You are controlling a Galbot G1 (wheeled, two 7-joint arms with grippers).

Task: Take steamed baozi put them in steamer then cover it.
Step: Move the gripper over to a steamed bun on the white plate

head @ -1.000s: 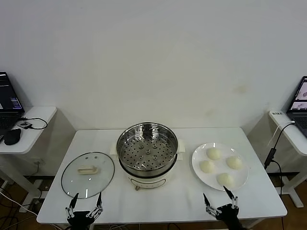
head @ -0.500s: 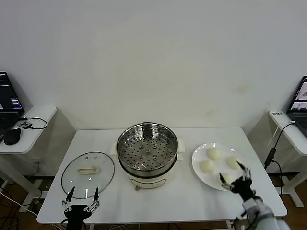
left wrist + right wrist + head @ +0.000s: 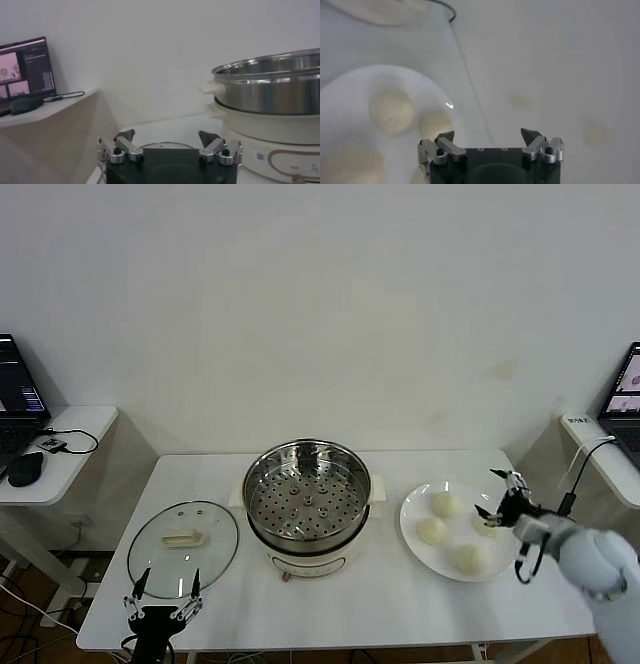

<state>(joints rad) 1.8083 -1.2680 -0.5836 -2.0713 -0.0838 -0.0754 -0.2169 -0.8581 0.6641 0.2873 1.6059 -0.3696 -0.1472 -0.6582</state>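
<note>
The steamer [image 3: 306, 506] stands open at the table's middle, its perforated tray bare; the left wrist view shows its steel wall [image 3: 270, 90]. The glass cover [image 3: 183, 547] lies flat to its left. Several steamed baozi [image 3: 445, 504] rest on a white plate [image 3: 415, 546] to the right; the right wrist view also shows baozi [image 3: 392, 110]. My right gripper [image 3: 490, 496] hovers open over the plate's right side, beside the far-right bun, holding nothing. Its jaws [image 3: 487, 134] stand wide. My left gripper [image 3: 160, 586] sits open at the table's front edge, before the cover [image 3: 162, 146].
Side desks flank the table, a laptop [image 3: 15, 389] and mouse on the left one, and a laptop [image 3: 625, 389] with a cable on the right one. A white wall stands behind. Bare tabletop [image 3: 390, 599] lies in front of the steamer.
My right gripper rose from the table's front edge and swung back and right, to the plate's right side. The left gripper shifted slightly at the front edge. Both stayed open.
</note>
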